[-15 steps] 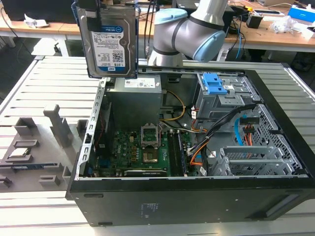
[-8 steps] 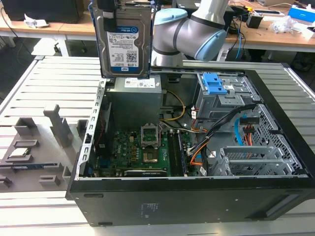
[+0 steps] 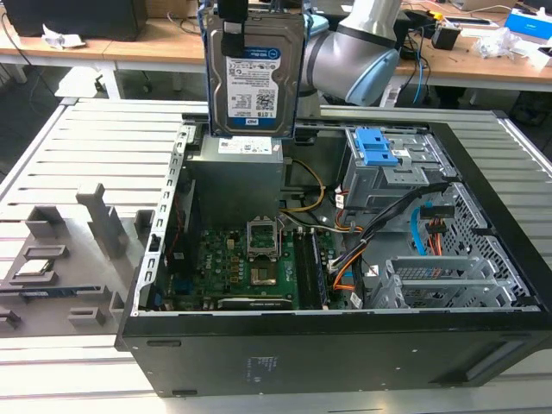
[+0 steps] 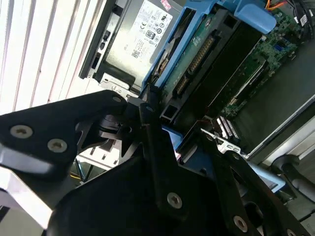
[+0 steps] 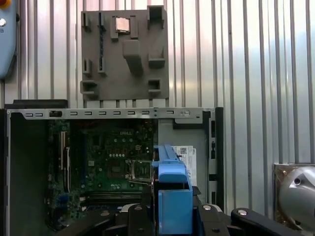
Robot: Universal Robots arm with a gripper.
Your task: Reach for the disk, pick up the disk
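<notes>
The disk (image 3: 254, 73) hangs upright in the air above the open computer case (image 3: 345, 345), its white-and-blue label facing the exterior camera. My gripper (image 3: 231, 30) holds it from above, shut on its upper edge. In the second wrist view the disk (image 4: 211, 54) shows its green circuit-board side and blue frame, running away from the black fingers (image 4: 147, 113). In the first wrist view the blue frame of the disk (image 5: 172, 196) stands edge-on between the gripper's black links, above the case's motherboard.
Inside the case are a motherboard (image 3: 250, 259), a grey power supply (image 3: 237, 168), a drive cage with a blue latch piece (image 3: 378, 147) and loose cables. A grey fixture tray (image 3: 52, 259) holding a small processor chip (image 5: 122, 24) lies on the slatted table at the exterior view's left.
</notes>
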